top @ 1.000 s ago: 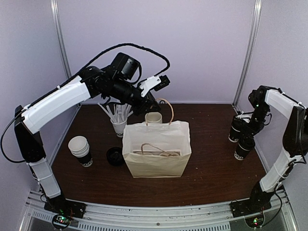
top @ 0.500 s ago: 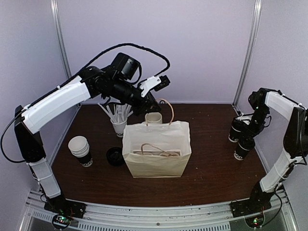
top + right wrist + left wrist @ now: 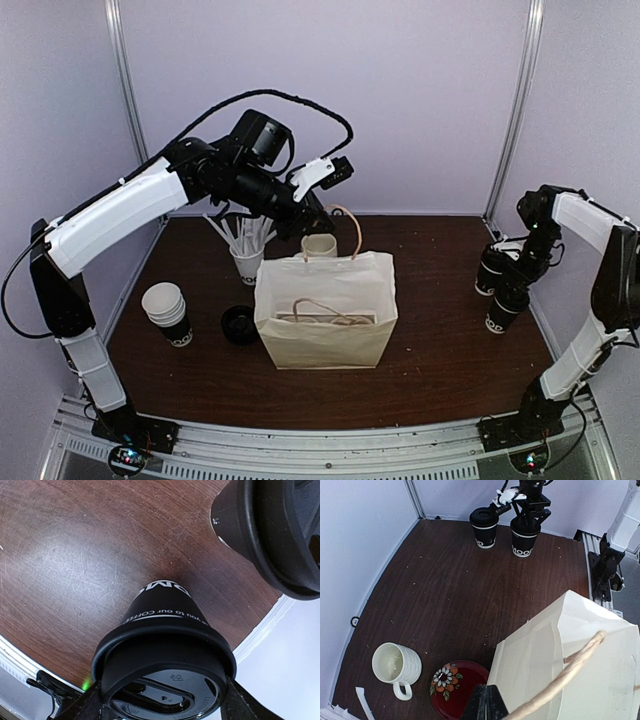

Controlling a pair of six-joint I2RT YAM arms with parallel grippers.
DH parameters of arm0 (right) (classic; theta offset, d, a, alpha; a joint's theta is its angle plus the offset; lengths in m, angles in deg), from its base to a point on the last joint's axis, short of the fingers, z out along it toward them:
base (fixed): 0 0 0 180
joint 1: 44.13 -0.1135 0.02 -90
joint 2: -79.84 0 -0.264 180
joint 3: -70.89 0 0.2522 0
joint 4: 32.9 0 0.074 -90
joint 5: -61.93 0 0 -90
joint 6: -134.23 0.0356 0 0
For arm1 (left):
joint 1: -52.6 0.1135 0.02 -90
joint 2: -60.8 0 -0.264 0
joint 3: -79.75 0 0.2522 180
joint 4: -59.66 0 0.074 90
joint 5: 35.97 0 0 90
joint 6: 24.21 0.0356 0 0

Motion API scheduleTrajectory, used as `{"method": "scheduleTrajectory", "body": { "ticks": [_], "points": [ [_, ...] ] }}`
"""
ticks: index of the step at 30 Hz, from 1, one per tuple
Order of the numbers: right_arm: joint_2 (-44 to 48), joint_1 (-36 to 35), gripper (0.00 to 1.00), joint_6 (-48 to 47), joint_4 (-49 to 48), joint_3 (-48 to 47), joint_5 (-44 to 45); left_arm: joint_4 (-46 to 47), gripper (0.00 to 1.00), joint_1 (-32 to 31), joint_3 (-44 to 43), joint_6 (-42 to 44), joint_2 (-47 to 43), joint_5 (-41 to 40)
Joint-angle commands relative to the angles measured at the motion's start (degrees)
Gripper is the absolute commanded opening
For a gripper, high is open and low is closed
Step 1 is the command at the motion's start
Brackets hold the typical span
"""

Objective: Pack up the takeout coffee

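With the second cup (image 3: 270, 535) crowding just beside, I'm gripping the nearer cup (image 3: 160, 610) by its lid, right gripper (image 3: 162, 700) narrower than before, left gripper (image 3: 485, 702) clamping the bag handle (image 3: 570, 665).

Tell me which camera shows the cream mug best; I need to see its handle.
The left wrist view: the mug stands whole and unblocked, handle plainly visible, beside a flowered plate. The top view shows only its rim behind the paper bag. The right wrist view misses it.

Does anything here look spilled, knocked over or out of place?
Nothing is spilled or tipped; both black coffee cups stand upright with lids on. One oddity: a loose black lid-like disc lies alone left of the paper bag.
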Motion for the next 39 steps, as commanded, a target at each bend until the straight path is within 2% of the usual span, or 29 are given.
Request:
{"method": "scheduleTrajectory", "body": {
  "ticks": [1, 7, 11, 14, 24, 28, 35, 39],
  "points": [
    [2.9, 0.1, 0.67, 0.9, 2.5, 0.1, -1.1, 2.1, 0.0, 0.2, 0.0, -1.0, -0.8, 1.3],
    [10.9, -1.9, 0.67, 1.3, 9.9, -6.9, -8.3, 3.7, 0.0, 0.2, 0.2, -1.6, -1.2, -0.3],
    [14.5, -6.2, 0.66, 1.9, 14.3, -12.9, -16.0, 7.5, 0.0, 0.2, 2.3, -2.2, -2.8, -3.1],
    [15.4, -10.7, 0.66, 3.1, 15.5, -17.3, -18.4, 11.4, 0.0, 0.2, 5.1, -3.2, -4.8, -5.0],
    [12.9, -24.9, 0.66, 4.4, 14.3, -28.9, -19.8, 21.8, 0.0, -0.4, 12.9, -2.0, -10.7, -9.6],
    [9.4, -30.3, 0.66, 4.0, 14.9, -36.5, -23.5, 25.1, 0.0, -2.2, 15.1, -1.2, -12.1, -12.5],
    [6.8, -38.5, 0.67, 1.4, 14.5, -44.5, -27.7, 21.4, 0.0, -3.1, 14.4, -2.4, -10.0, -9.9],
    [7.0, -42.7, 0.68, 0.7, 13.7, -46.7, -27.1, 21.0, 0.0, -4.3, 14.7, -3.1, -10.1, -10.7]
  ]
}}
